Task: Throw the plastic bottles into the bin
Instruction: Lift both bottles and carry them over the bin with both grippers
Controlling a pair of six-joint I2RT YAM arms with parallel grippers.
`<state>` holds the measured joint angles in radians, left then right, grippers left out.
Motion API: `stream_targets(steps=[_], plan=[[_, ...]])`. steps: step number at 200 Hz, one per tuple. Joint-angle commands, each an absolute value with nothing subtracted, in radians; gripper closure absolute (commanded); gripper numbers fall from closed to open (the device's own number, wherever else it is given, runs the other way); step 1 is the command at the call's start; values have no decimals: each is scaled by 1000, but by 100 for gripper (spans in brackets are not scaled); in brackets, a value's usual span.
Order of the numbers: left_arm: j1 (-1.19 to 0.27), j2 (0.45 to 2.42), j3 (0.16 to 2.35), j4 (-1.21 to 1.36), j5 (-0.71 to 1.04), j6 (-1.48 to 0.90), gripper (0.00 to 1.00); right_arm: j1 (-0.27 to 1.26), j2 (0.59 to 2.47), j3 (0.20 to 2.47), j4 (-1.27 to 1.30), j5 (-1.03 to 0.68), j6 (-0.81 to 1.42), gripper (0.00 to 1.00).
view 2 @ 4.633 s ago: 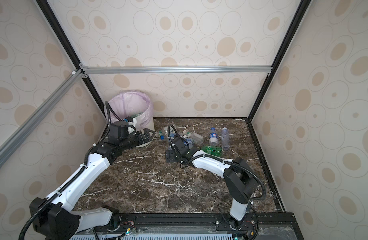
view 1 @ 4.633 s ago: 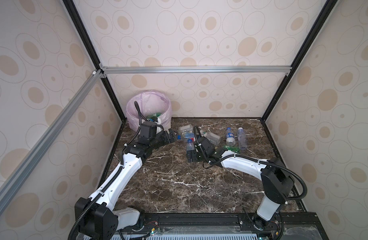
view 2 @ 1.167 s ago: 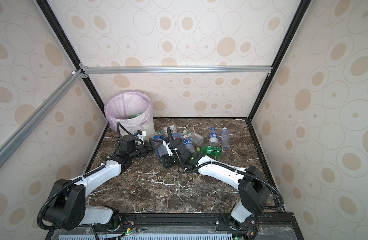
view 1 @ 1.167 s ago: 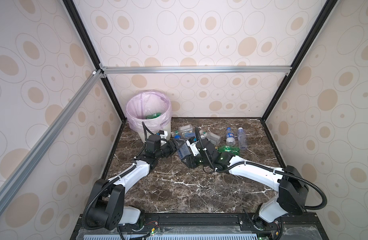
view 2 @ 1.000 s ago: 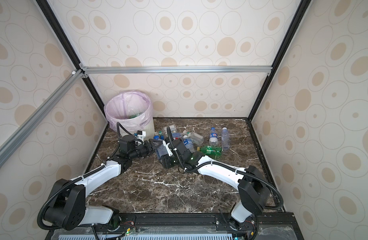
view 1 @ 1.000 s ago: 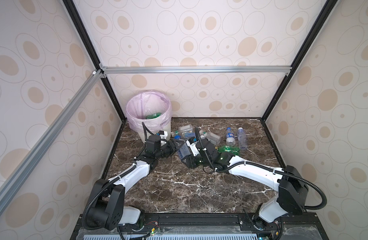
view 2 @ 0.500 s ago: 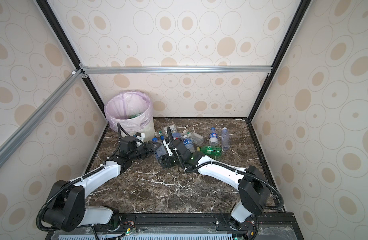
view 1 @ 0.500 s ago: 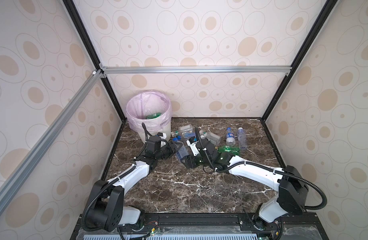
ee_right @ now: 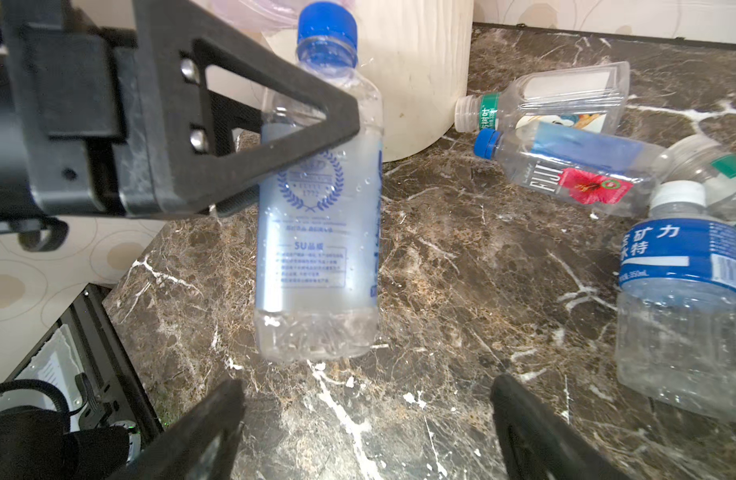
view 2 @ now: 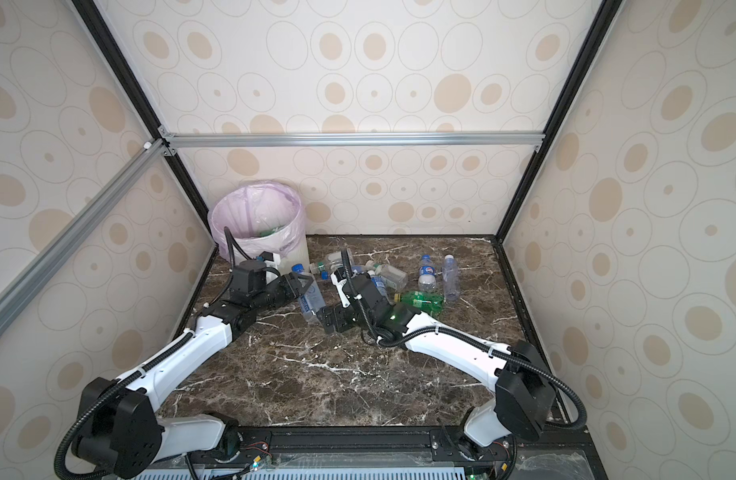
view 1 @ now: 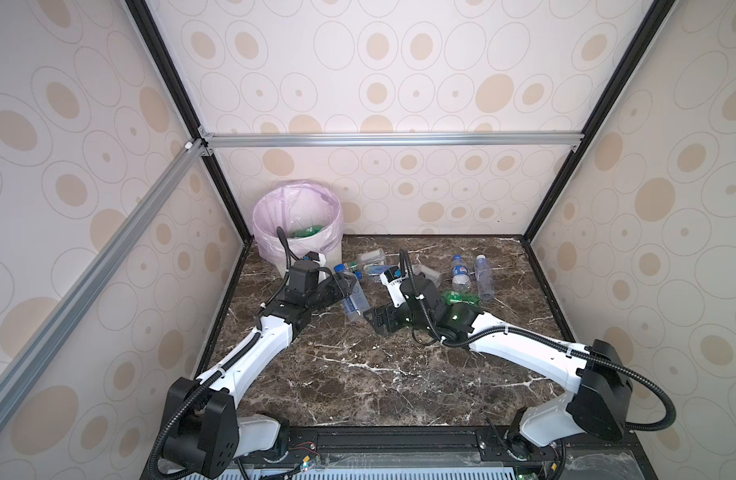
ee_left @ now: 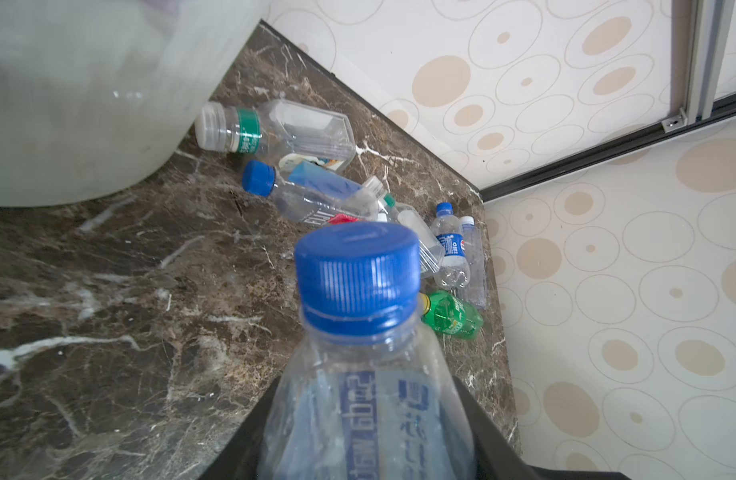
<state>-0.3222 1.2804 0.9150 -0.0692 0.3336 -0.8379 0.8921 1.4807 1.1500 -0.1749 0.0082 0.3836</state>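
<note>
surface: dark brown marble top (view 1: 358, 374) | far-left corner: the bin (view 1: 264, 241) parked right there | by the far edge: messy bunch of plastic bottles (view 1: 459, 272) lying about | green bottle (view 1: 461, 297) on its side, nearest the centre

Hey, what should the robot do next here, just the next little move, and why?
Probably raise the left gripper with its bottle toward the bin. The left gripper is shut on the blue-capped bottle's upper part, the right gripper stands open and apart from it, and the bin is just beyond the bottle.
</note>
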Motion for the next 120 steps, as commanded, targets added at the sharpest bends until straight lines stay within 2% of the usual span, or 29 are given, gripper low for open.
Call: stream_targets(steps=[1, 120], plan=[[-325, 1249, 988, -150, 270, -756, 46, 899, 1452, 1188, -207, 46, 352, 0], [-323, 1289, 1363, -282, 121, -529, 46, 895, 1524, 1472, -246, 96, 241, 0]])
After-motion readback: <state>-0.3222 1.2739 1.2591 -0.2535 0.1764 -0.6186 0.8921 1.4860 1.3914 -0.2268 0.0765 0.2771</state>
